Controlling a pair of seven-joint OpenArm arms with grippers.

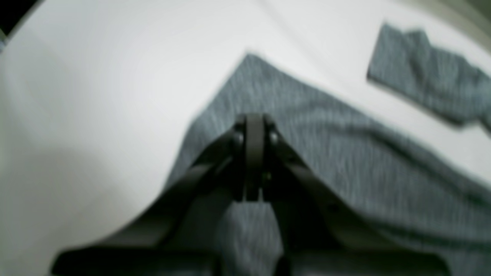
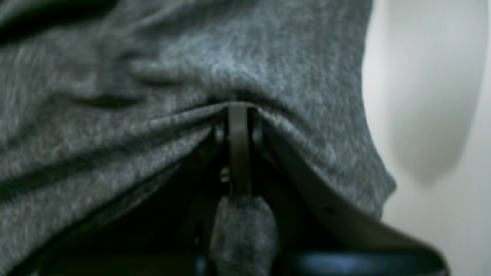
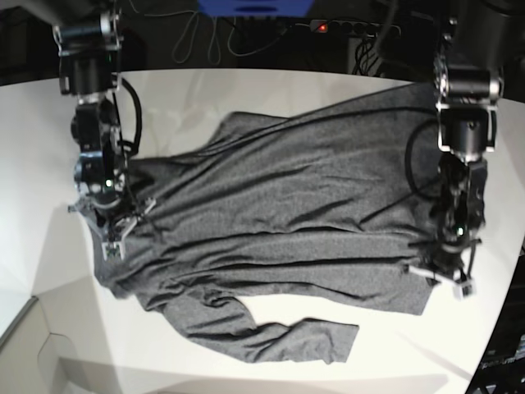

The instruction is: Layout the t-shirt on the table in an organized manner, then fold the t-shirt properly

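Left wrist view: the left pincer (image 1: 254, 126) is shut and empty above the t-shirt (image 1: 345, 153). Right wrist view: the right pincer (image 2: 238, 115) pinches a fold. Base view: the shirt lies across the bench (image 3: 246, 90), wrinkled; still the laying-out step, so tensioning outward seems next.

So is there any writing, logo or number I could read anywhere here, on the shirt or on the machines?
None that can be read. The t-shirt is plain grey, the table bare white, and no marking shows on the left gripper or right gripper.
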